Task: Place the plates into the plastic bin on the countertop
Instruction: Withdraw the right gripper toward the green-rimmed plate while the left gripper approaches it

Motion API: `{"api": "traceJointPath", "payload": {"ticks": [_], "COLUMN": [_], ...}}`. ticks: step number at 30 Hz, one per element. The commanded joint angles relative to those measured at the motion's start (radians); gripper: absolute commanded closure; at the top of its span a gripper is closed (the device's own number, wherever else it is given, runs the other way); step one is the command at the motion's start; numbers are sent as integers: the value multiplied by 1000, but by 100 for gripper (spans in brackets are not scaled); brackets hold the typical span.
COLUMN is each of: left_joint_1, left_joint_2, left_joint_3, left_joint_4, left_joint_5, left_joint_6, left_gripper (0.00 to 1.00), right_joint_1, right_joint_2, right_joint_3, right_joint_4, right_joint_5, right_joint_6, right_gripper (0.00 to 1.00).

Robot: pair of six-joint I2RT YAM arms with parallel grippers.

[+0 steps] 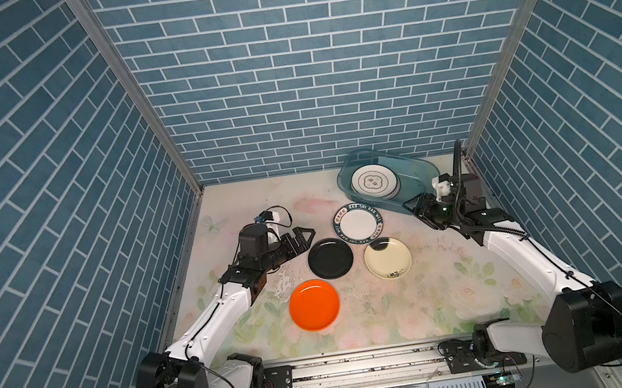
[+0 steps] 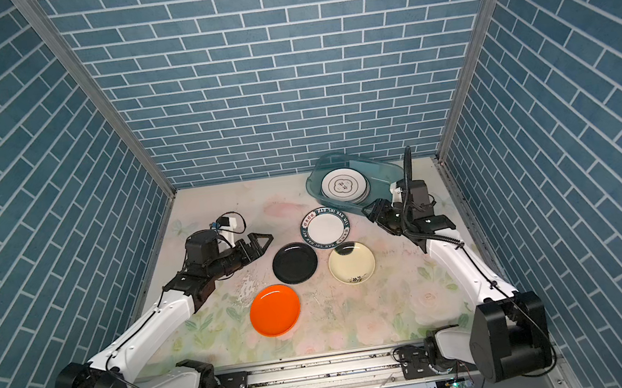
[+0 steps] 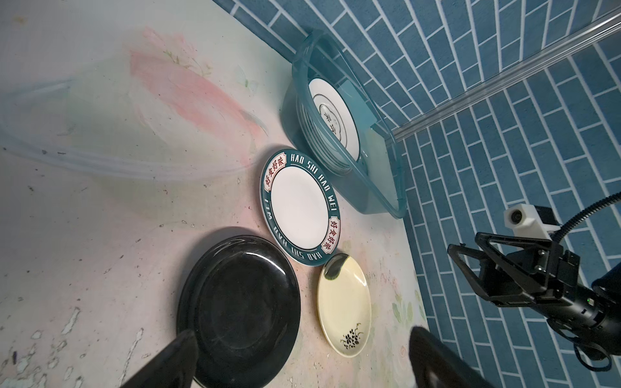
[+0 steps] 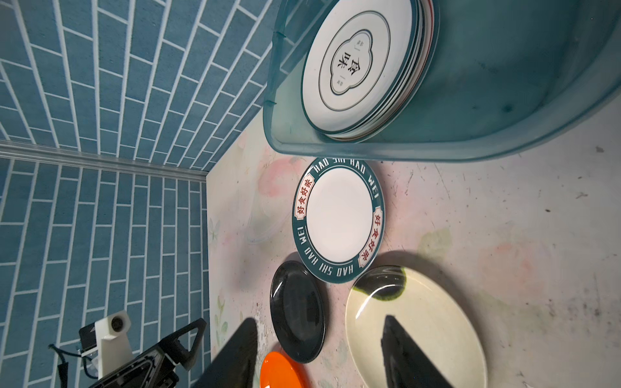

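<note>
Between picks: translucent teal plastic bin (image 1: 416,183) (upper right, white plates (image 1: 373,181) stacked inside), left gripper (image 1: 305,237) and right gripper (image 1: 418,209) both spread, empty; next likely pinch the rim of the teal-rimmed white round plate (image 1: 358,224) below it.

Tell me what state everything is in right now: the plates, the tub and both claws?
plastic bin, on the countertop, partly filled.
white plate stack, inside the bin.
lettered plate, flat on the countertop, outside the bin.
black plate, flat, outside the bin.
cream plate, flat, outside the bin.
orange plate, flat, outside the bin.
left gripper, open, empty.
right gripper, open, empty.
</note>
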Motion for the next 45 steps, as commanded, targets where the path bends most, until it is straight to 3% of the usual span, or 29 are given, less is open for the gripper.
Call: {"api": "traceJointPath", "payload": {"ticks": [1, 7, 14, 18, 25, 28, 35, 45], "left_joint_1": [-8, -26, -68, -100, -106, -106, -107, -104], "left_joint_2": [20, 63, 148, 252, 485, 556, 665, 777], "left_joint_3": [-6, 16, 72, 125, 260, 351, 484, 583], "left_joint_4": [36, 68, 48, 60, 152, 88, 4, -26], "left_joint_5": [7, 29, 3, -59, 7, -3, -16, -7], "left_joint_6": [-4, -28, 0, 50, 52, 96, 161, 185], "left_gripper": [1, 0, 0, 0, 0, 0, 1, 10], "right_joint_1": [9, 12, 14, 14, 15, 15, 15, 14], "right_joint_2": [-54, -84, -88, -80, -96, -128, -181, -242], "right_joint_3": [-43, -118, -199, -231, -291, -332, -373, -373], "right_joint_4": [61, 126, 206, 229, 279, 286, 281, 260], "right_joint_5": [-14, -20, -40, -58, -91, -81, -74, -78], "right_joint_6": [21, 52, 79, 71, 67, 66, 51, 33], "right_gripper": [33, 18, 9, 8, 8, 8, 8, 8]}}
